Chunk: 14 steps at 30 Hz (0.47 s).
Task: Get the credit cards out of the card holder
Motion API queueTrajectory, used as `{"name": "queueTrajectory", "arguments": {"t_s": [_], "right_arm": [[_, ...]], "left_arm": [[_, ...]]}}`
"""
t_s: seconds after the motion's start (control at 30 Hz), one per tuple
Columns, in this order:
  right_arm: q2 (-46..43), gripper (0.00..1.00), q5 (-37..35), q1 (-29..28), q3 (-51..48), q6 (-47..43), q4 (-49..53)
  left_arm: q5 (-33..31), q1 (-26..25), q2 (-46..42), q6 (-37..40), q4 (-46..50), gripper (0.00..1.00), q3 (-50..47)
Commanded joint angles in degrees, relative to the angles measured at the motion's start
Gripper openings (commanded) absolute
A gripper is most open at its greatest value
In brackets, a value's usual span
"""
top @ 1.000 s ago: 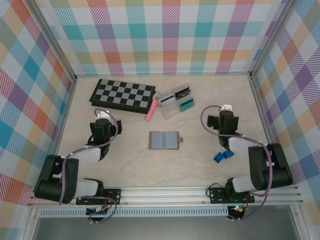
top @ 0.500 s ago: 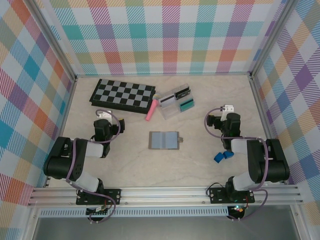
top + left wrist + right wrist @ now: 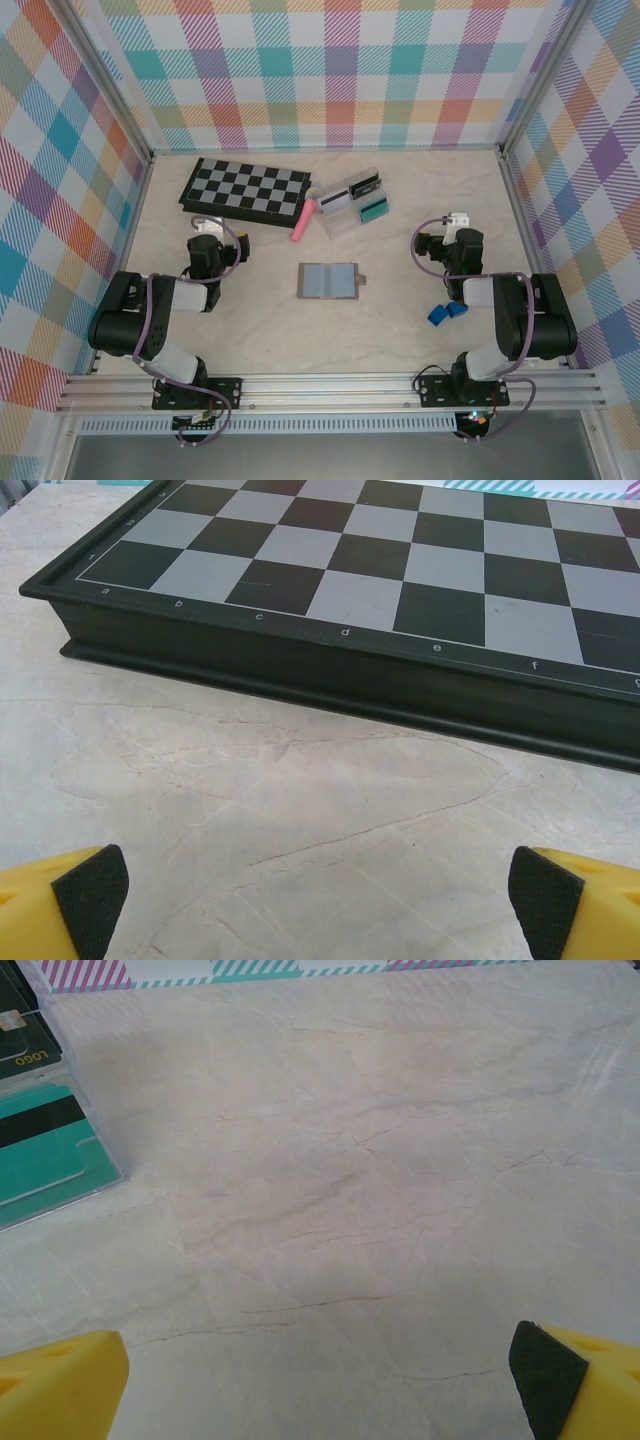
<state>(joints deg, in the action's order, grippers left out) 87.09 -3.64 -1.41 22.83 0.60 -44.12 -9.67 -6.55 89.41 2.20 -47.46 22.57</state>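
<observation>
The grey-blue card holder (image 3: 328, 281) lies open and flat at the table's middle, its small tab pointing right. A teal credit card (image 3: 374, 209) and a black credit card (image 3: 365, 185) sit in a clear plastic box behind it; the right wrist view has the teal card (image 3: 45, 1150) and the black card (image 3: 20, 1030) at its left edge. My left gripper (image 3: 205, 233) hangs left of the holder, open over bare table (image 3: 320, 900). My right gripper (image 3: 456, 224) hangs right of the holder, open and holding nothing (image 3: 320, 1385).
A black chessboard (image 3: 245, 190) lies at the back left, close ahead of the left gripper (image 3: 400, 570). A pink-handled toy (image 3: 304, 220) rests beside the clear box (image 3: 340, 215). A small blue object (image 3: 447, 312) lies by the right arm. Checked walls close in three sides.
Both arms have moved a little, with the elbows drawn in. The grippers have shifted only slightly. Both stay open, and the card holder has not moved.
</observation>
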Motion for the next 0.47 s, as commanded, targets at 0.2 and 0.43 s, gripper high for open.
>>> {"name": "queueTrajectory", "arguments": {"t_s": [0.2, 0.43], "right_arm": [[0.35, 1.00, 1.43, 0.36, 0.90, 0.45, -2.02], [0.20, 1.00, 4.88, 0.37, 0.15, -1.05, -3.06]], "left_arm": [[0.22, 1.25, 0.44, -0.69, 0.76, 1.00, 1.41], [0.83, 1.62, 0.37, -0.85, 0.73, 1.00, 1.35]]}}
